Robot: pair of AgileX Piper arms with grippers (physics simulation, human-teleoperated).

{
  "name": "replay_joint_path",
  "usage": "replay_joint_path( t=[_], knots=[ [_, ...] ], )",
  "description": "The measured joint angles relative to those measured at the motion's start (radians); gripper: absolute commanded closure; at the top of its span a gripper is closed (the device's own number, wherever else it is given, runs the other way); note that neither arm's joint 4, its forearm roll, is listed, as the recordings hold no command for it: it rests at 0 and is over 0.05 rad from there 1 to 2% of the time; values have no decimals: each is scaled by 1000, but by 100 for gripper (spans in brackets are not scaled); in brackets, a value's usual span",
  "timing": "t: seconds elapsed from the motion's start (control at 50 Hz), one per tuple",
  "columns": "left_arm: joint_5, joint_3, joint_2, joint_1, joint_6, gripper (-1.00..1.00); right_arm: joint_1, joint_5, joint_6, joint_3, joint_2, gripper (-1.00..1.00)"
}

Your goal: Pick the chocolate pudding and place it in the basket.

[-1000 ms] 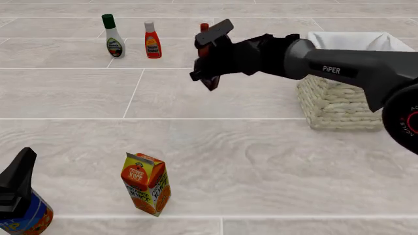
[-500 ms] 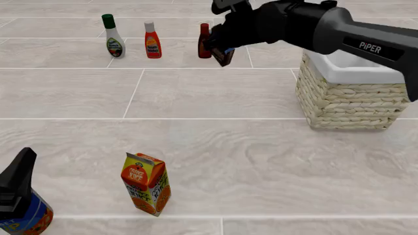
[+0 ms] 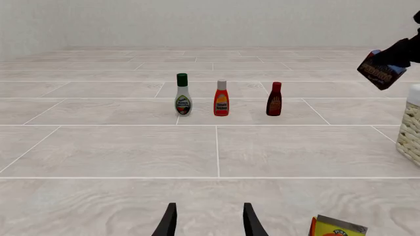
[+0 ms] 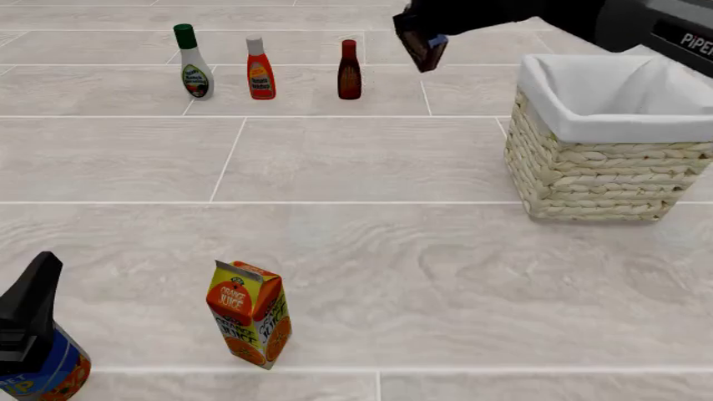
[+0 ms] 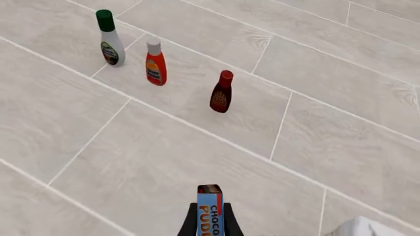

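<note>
The chocolate pudding, a small dark brown box with a blue edge, hangs in the air at the far centre-right, with my right gripper shut on it. It is left of the basket and above its rim height. The right wrist view shows the pudding upright between the black fingers, with the basket's white lining at the frame's corner. The left wrist view catches the held pudding beside the basket's edge. My left gripper stands open and empty at the near left.
Three bottles stand in a row at the back: a green-capped white one, an orange-red one and a dark brown sauce bottle. An orange juice carton stands near the front. A blue and orange round thing sits under the left gripper.
The right arm has lifted the pudding higher and carried it right, toward the basket, uncovering the sauce bottle and the basket. The left arm has not moved.
</note>
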Motion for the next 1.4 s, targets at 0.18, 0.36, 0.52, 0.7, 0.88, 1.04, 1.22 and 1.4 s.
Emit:
replay_joint_path(
  t=[0.18, 0.36, 0.52, 0.7, 0.88, 1.04, 1.22, 1.4],
  knots=[
    [0, 0, 0, 0, 0, -100, -46, 37, 15, -52, -11, 100],
    [0, 0, 0, 0, 0, -100, -92, 64, 25, -96, -16, 100],
    [0, 0, 0, 0, 0, -100, -135, 87, 31, -134, -17, 100],
    [0, 0, 0, 0, 0, -100, -193, 98, 36, -149, -26, 100],
    [0, 0, 0, 0, 0, -100, -264, 104, 44, -157, -33, 100],
    [0, 0, 0, 0, 0, -100, -328, 104, 49, -161, -33, 100],
    [0, 0, 0, 0, 0, -100, -395, 106, 51, -173, -24, 100],
    [0, 0, 0, 0, 0, -100, -447, 108, 55, -188, -7, 100]
  ],
)
